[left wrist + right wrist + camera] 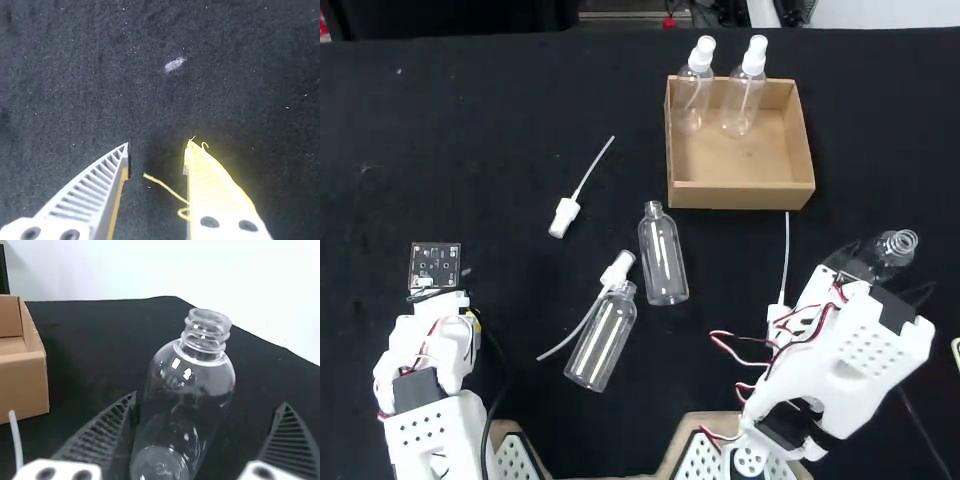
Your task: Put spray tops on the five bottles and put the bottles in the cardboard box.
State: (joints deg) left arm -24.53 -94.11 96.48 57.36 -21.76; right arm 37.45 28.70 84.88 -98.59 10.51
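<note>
In the high view two clear bottles with spray tops stand in the cardboard box at the back right. A bare bottle lies mid-table. Beside it lies another bottle, with a spray top at its neck and the top's tube trailing alongside. Two more spray tops lie loose, one to the left and one by the right arm. My right gripper is open around a topless bottle, which leans on one finger. My left gripper is open over bare cloth.
The black cloth covers the whole table. The left arm sits at the front left corner and the right arm at the front right, just in front of the box. A bit of white lint lies ahead of the left gripper.
</note>
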